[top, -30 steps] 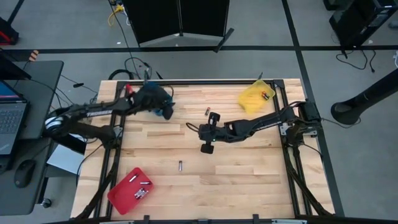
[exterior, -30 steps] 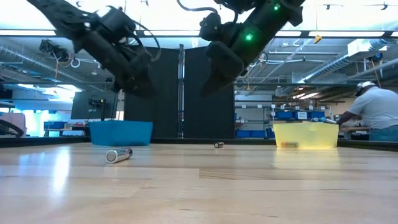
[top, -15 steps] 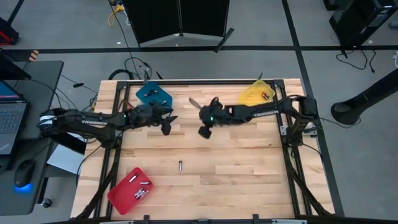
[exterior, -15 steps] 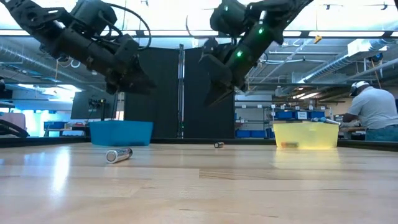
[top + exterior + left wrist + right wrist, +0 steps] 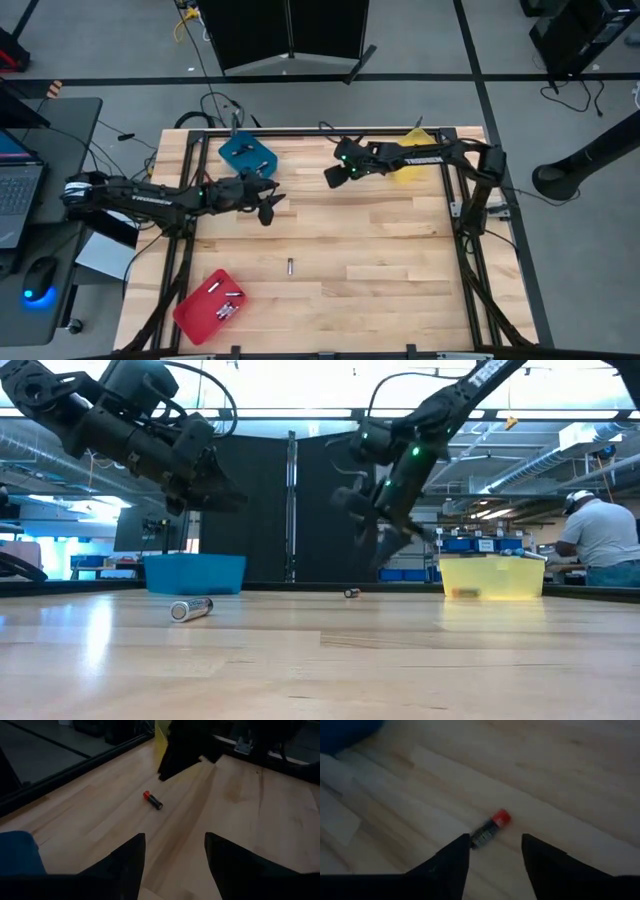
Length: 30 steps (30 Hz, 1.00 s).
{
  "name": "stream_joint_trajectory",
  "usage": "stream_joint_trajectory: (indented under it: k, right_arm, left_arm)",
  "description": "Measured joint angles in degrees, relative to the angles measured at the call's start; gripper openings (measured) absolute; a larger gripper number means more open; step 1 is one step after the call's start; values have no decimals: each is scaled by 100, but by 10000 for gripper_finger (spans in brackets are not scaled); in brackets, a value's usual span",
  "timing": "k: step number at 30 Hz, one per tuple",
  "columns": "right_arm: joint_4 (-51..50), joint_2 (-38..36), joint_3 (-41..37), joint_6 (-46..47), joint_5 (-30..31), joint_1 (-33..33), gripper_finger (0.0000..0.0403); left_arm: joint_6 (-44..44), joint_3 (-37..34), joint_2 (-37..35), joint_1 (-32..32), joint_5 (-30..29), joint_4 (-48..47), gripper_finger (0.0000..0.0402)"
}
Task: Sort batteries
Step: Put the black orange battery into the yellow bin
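A small dark battery with a red end (image 5: pixel 490 827) lies on its side on the wooden table toward the far edge; it also shows in the left wrist view (image 5: pixel 152 800) and the low view (image 5: pixel 351 593). My right gripper (image 5: pixel 495 840) hovers just above it, open, slanting down, touching nothing. A silvery battery (image 5: pixel 290 266) lies on its side nearer the front (image 5: pixel 191 608). My left gripper (image 5: pixel 268 208) hangs open and empty above the table, near the blue tray (image 5: pixel 247 155), its fingers (image 5: pixel 125 865) pointing toward the red-ended battery.
A yellow tray (image 5: pixel 405 158) sits at the far right with a battery in it, behind the right arm. A red tray (image 5: pixel 205 305) at the near left holds several batteries. A person sits in the room beyond the table (image 5: pixel 605 540).
My right gripper has swung toward the table's far edge, sunk, rolled about its axis and opened above the red-ended battery. My left gripper has left the blue tray and moved toward the table's middle. Neither battery on the table has moved.
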Motion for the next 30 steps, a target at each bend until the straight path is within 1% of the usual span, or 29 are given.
stream_joint_trajectory:
  k: [3, 7, 11, 14, 18, 21, 25, 30]
  right_arm:
    - [224, 273, 2, 225, -254, -1, 203]
    - [592, 602, 2, 476, -422, 3, 207]
    - [685, 827, 14, 634, -396, -19, 203]
    - [679, 863, 24, 627, -355, -44, 197]
    - [658, 876, 28, 453, -187, -56, 178]
    - [637, 876, 26, 333, -112, -73, 155]
    - [547, 880, 24, 192, 138, -97, 125]
    - [478, 880, 24, -18, 237, -161, 102]
  left_arm:
    - [-1, -2, 0, -65, -2, 11, 214]
    - [1, -2, 0, -122, -7, 6, 214]
    - [7, -2, 0, -197, -41, -2, 214]
    - [11, -2, 2, -253, -53, -2, 214]
    - [14, -2, 2, -262, -74, -4, 214]
    - [10, -2, 4, -262, -79, -2, 214]
    - [7, -2, 4, -262, -87, -9, 214]
    - [5, -2, 4, -262, -87, -9, 214]
